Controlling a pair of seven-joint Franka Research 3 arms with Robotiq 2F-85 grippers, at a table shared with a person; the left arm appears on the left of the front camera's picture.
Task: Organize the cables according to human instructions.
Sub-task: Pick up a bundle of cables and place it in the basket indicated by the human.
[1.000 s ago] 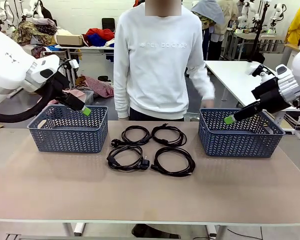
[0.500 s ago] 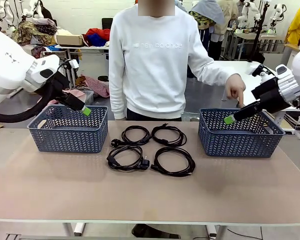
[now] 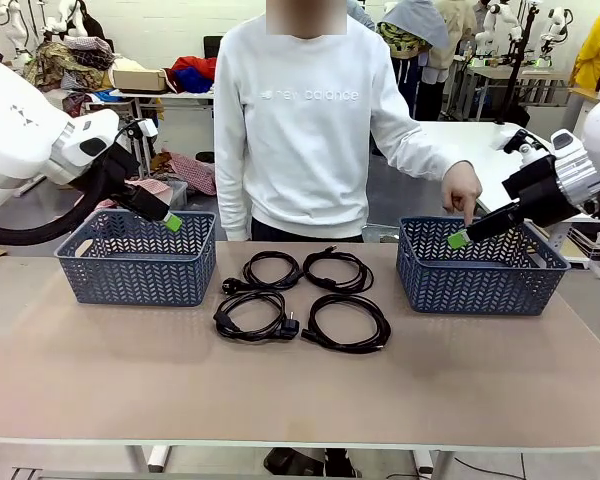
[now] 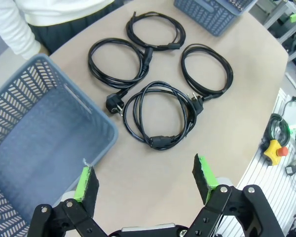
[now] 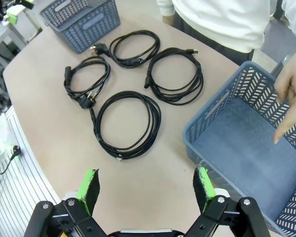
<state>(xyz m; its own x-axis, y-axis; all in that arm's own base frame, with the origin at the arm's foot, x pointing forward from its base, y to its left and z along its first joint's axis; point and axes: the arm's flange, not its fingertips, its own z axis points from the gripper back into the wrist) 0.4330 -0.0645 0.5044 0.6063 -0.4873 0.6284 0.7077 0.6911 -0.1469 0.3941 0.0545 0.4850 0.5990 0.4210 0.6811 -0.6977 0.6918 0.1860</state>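
Four coiled cables (image 4: 158, 141): probably light and floppy; pinch bundled strands across one loop. Left claw (image 4: 144, 173), right claw (image 5: 146, 177) spread, empty.

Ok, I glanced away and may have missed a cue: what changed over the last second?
The person's hand lifted from the right basket's far rim, swung toward the robot's right and now points a finger down into that basket. Nothing was taken hold of or let go. The four coiled cables, the left basket and the open left gripper and right gripper stayed put.
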